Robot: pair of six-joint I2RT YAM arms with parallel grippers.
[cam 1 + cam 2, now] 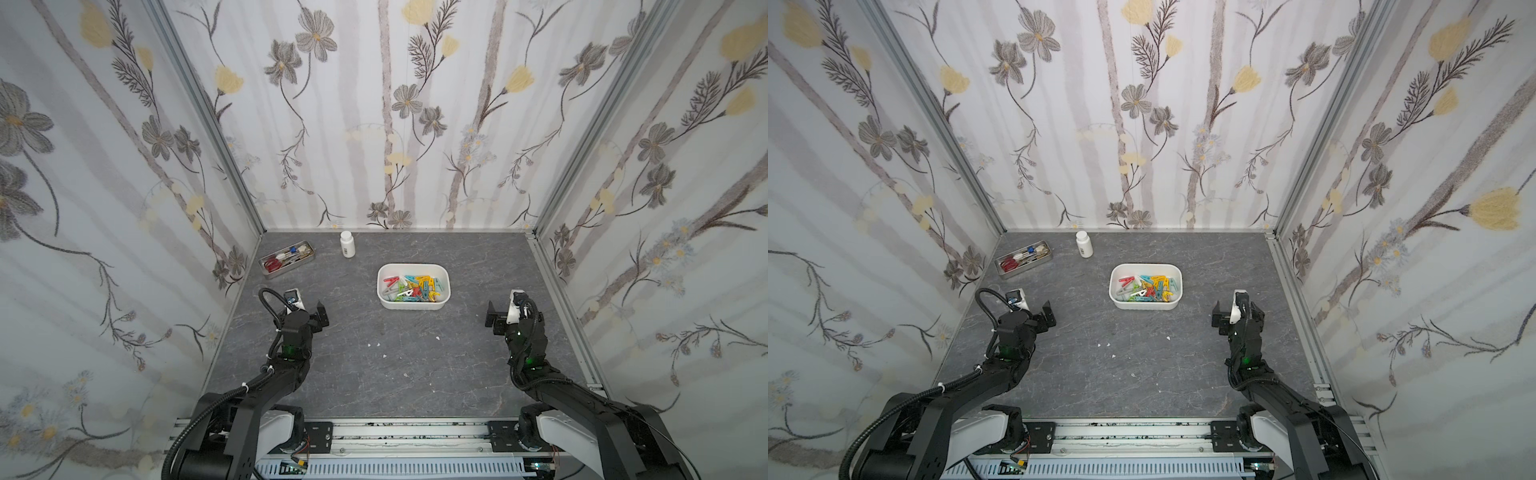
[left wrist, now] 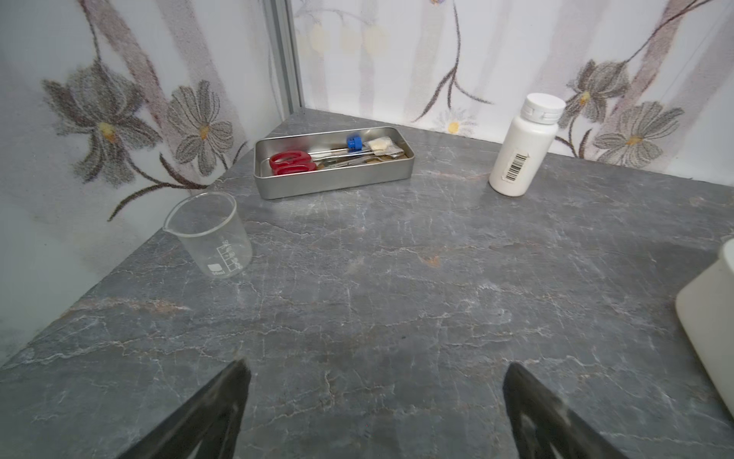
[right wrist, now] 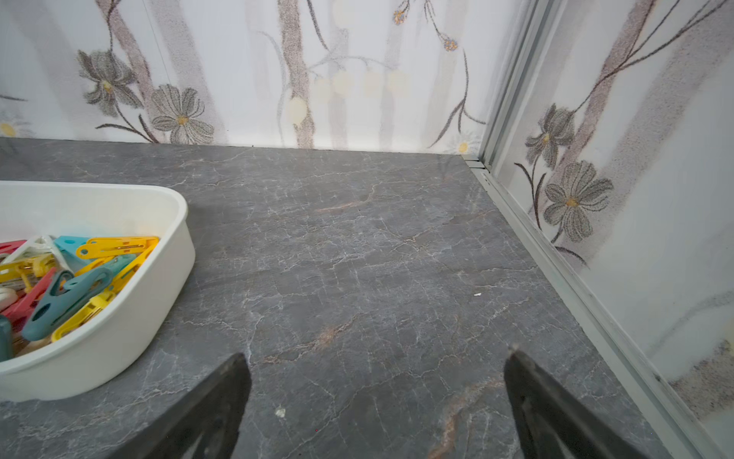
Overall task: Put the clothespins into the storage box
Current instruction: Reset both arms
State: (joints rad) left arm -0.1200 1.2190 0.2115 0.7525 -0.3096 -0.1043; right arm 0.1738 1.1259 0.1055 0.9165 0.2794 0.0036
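Storage box [image 1: 415, 306] sits mid-worktop [image 1: 395, 374], with the clothespins [image 1: 413, 286] heaped inside its walls. I see my left tool [image 1: 321, 315] and right tool [image 1: 493, 319] flanking it, both spread and holding nothing. Open worktop separates each from the rim.

You have bright, even light and only soft shadows on the tabletop [image 1: 415, 374]. Both top views bow the walls [image 1: 104, 208]; wrist views blur the near fingers [image 2: 222, 409].
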